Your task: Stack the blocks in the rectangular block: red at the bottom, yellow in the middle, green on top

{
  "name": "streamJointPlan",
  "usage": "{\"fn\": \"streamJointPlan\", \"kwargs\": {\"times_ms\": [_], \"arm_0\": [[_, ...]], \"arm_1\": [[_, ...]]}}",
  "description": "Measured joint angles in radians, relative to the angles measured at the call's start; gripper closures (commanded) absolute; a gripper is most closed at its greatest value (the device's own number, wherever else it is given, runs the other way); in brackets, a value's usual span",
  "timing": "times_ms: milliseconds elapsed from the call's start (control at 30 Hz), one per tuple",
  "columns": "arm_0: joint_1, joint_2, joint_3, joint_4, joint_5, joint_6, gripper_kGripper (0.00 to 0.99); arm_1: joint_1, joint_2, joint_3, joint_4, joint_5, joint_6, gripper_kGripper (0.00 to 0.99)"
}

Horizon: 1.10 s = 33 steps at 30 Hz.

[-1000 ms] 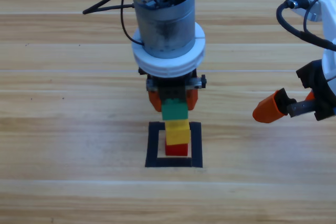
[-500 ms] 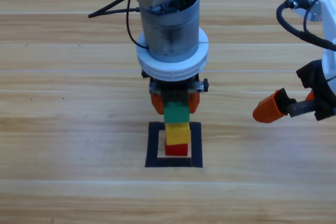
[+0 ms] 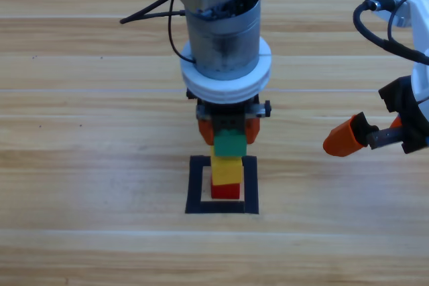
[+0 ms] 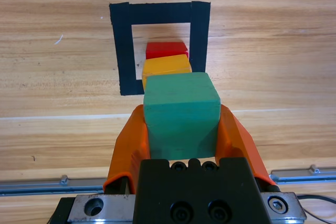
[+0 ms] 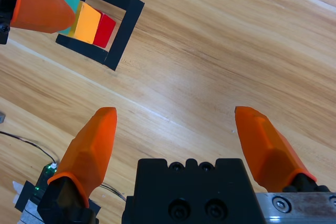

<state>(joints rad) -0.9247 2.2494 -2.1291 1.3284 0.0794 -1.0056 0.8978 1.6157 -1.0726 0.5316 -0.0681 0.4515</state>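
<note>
My left gripper (image 3: 228, 140) reaches down at the table's middle, shut on the green cube (image 3: 229, 144) (image 4: 181, 114), whose sides sit between both orange jaws. Directly below it the yellow cube (image 3: 226, 171) (image 4: 167, 66) rests on the red cube (image 3: 225, 191) (image 4: 166, 49), both inside the black tape rectangle (image 3: 196, 185) (image 4: 121, 51). Whether green touches yellow I cannot tell. My right gripper (image 3: 338, 140) (image 5: 176, 111) waits open and empty at the right edge. The right wrist view also shows the stack, with the yellow cube (image 5: 88, 22) and the red cube (image 5: 106, 30).
Bare wooden tabletop surrounds the tape rectangle on all sides. A black cable (image 3: 151, 11) trails from the left arm at the back. The right arm's cables (image 3: 375, 28) loop at the upper right.
The left arm has shifted slightly right and lower, bringing the green cube closer over the yellow one. The right arm has held still.
</note>
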Motion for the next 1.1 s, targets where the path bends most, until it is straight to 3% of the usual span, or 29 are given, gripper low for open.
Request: {"fn": "streamJointPlan", "kwargs": {"times_ms": [1100], "arm_0": [[0.000,0.014,0.010,0.000,0.006,0.012,0.990]], "arm_1": [[0.000,0.000,0.000,0.000,0.000,0.000,0.000]]}}
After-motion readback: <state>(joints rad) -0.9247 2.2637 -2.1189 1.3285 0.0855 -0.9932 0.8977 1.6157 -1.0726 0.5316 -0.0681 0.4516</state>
